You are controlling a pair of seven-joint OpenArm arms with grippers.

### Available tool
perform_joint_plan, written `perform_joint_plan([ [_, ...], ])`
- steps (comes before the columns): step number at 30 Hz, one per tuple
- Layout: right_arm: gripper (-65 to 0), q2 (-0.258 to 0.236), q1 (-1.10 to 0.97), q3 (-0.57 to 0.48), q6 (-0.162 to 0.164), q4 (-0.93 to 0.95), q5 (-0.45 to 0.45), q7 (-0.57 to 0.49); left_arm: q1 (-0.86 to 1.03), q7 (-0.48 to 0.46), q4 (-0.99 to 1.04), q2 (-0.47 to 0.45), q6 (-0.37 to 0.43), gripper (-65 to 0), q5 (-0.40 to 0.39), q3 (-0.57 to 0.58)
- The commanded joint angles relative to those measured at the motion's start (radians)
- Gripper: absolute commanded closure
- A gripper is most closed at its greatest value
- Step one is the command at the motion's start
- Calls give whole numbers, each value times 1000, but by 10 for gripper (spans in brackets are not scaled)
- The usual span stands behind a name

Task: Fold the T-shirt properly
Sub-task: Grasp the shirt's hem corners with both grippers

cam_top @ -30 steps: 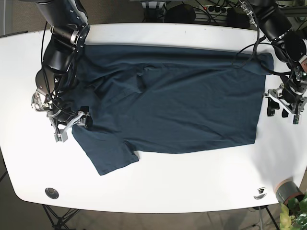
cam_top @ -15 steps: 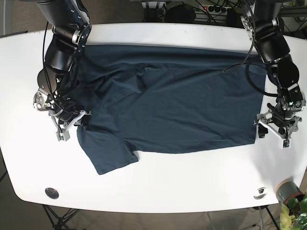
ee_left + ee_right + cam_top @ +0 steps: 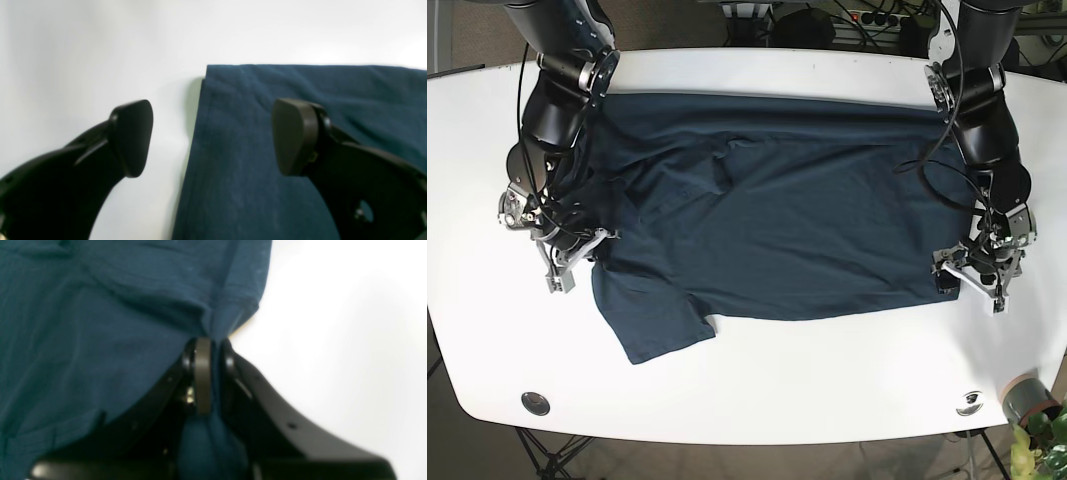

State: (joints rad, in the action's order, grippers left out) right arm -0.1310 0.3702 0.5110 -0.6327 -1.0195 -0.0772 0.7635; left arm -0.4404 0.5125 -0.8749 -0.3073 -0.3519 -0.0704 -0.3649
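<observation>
The T-shirt (image 3: 777,230) is spread on the white counter (image 3: 827,380). Its sleeve edge is clamped in the right hand (image 3: 210,373). The left hand (image 3: 213,136) is held spread, straddling the hem corner.

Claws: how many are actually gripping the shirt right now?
1. The right claw is pinched shut on the T-shirt at its sleeve edge. The left claw is open, straddling the shirt's hem corner.
</observation>
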Motion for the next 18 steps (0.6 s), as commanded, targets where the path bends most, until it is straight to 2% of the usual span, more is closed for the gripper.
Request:
perform_joint_plan([
  [1,-27,-11,20,1,-5,-17,0,3,-24,-51,29,-14,-3,-526,-7,20],
  [9,-27,-11,20,2,-5,-17,-6,1,-53,-55,110,-16,-11,-526,-7,33],
  [14,-27,-11,20,2,-5,-18,-8,1,-53,-51,118,-14,-105,-525,-7,33],
  [18,-27,-11,22,2,-5,-20,-8,1,-53,-42,119,-10,-151,-525,-7,33],
])
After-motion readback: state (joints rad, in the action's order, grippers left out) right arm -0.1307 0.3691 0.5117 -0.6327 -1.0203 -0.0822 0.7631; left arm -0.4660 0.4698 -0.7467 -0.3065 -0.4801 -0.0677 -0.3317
